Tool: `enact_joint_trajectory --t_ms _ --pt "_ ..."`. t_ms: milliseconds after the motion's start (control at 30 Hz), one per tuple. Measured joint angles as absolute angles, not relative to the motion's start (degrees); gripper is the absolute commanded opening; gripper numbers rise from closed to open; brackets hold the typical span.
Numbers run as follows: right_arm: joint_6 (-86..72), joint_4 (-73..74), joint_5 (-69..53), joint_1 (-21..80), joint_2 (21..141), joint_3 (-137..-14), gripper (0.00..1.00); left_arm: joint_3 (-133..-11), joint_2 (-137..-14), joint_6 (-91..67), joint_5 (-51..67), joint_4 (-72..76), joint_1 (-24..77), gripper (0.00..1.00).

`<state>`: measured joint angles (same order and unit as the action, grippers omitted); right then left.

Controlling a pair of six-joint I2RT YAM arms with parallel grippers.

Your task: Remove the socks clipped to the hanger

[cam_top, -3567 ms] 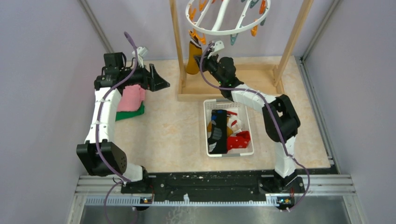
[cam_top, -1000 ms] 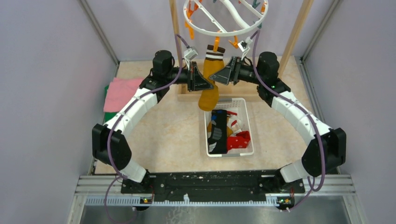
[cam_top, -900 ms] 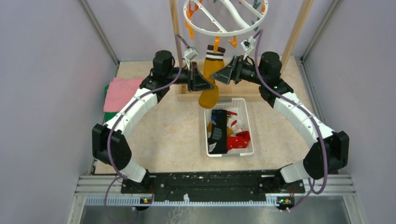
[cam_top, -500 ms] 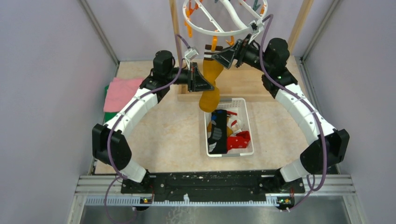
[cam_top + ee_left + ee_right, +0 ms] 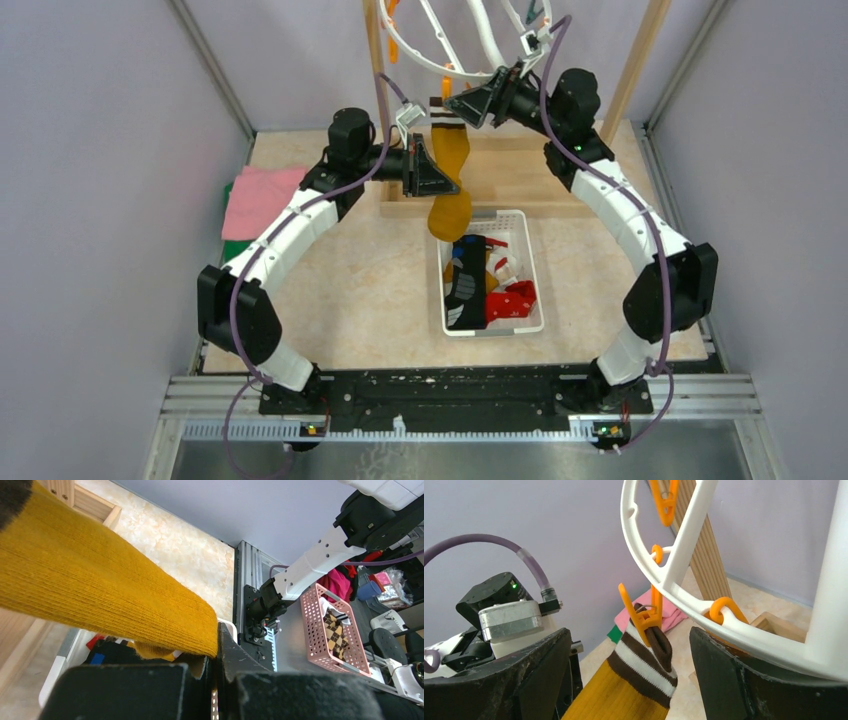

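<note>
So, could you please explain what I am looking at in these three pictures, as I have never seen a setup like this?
These are two robot arms bolted at the near edge of a table. The overhead picture shows both, the left arm and the right arm; the other two come from a camera on each wrist. The left fingers pinch a yellow sock, which hangs by an orange clip from a white hanger. The right fingers stand open on either side of that clip. Below is a white basket holding other socks, and a pink cloth lies at the left.
</note>
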<state>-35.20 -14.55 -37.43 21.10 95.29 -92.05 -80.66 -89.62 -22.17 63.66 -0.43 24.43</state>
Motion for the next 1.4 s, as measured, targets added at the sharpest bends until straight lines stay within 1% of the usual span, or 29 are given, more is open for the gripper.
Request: enact_joint_trajectory --t_ms 167,367,500,733,867,1033,1200,1300,1400 --pt "-37.34 -19.14 -37.26 21.1 94.74 -89.36 0.86 -80.68 -89.62 -22.61 63.68 -0.43 24.43 0.0" --pt "-39.7 -25.58 -34.76 21.08 86.76 -73.32 0.87 -80.71 -89.62 -22.9 63.88 -0.4 24.43 0.0" --pt "-40.38 -28.34 -33.04 21.08 82.59 -68.25 0.87 -80.71 -89.62 -22.61 63.86 -0.54 24.51 0.0" --pt "-41.28 -36.71 -30.7 21.08 82.63 -68.23 0.88 -81.8 -89.62 -21.65 63.64 -2.55 25.04 0.0" --pt "-42.09 -41.87 -29.89 21.08 85.56 -68.71 0.88 -82.61 -89.6 -21.21 63.64 -3.33 25.61 0.0" --pt "-42.92 -43.79 -29.19 21.08 91.7 -71.18 0.85 -82.76 -89.6 -21.08 63.61 -3.81 26.46 0.0" --pt "-44.51 -44.42 -29.1 21.15 94.91 -74.17 0.78 -82.83 -89.6 -21.08 63.61 -4.25 26.85 0.0" --pt "-46.3 -46.7 -29.1 21.15 95.33 -75.13 0.7 -82.83 -89.6 -21.08 63.48 -4.36 26.89 0.0" --pt "-48.73 -50.15 -29.06 21.34 95.42 -75.13 0.67 -82.85 -89.62 -21.08 63.35 -4.34 26.89 0.0"
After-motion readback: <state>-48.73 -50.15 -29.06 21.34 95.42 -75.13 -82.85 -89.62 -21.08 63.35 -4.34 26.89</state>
